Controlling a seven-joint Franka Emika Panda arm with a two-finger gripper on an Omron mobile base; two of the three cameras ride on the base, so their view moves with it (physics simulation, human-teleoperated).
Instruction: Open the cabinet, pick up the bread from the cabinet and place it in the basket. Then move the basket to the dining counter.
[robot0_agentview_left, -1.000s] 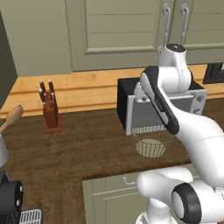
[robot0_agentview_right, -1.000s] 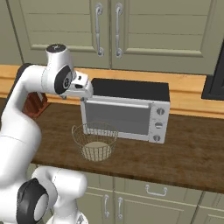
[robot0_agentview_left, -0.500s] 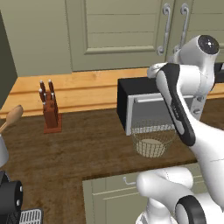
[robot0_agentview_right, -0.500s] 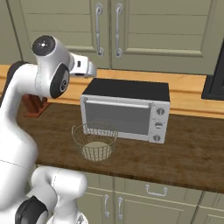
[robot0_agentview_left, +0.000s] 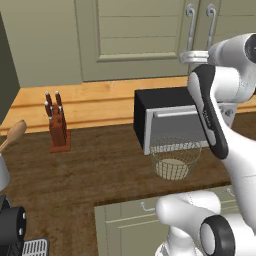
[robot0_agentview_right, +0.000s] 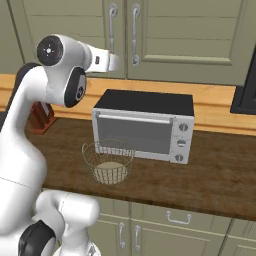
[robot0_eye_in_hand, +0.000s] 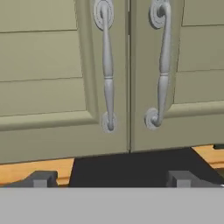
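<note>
The jaws stand released, holding nothing, facing the shut cabinet and its two handles. The basket sits on the surface before the microwave.

The arm is glossy white, built from thick rounded segments that swell at each joint like fat tubes. A black band runs lengthwise down one link, and dark seams ring the places where segments meet. At the joints sit round dark caps with a pale grey ring and a small centre, one up high and one low near the base. The wrist section is a paler, flatter white block with a small dark mark on its side. In the hand view the two fingertips are small, square-cut and dark grey
</note>
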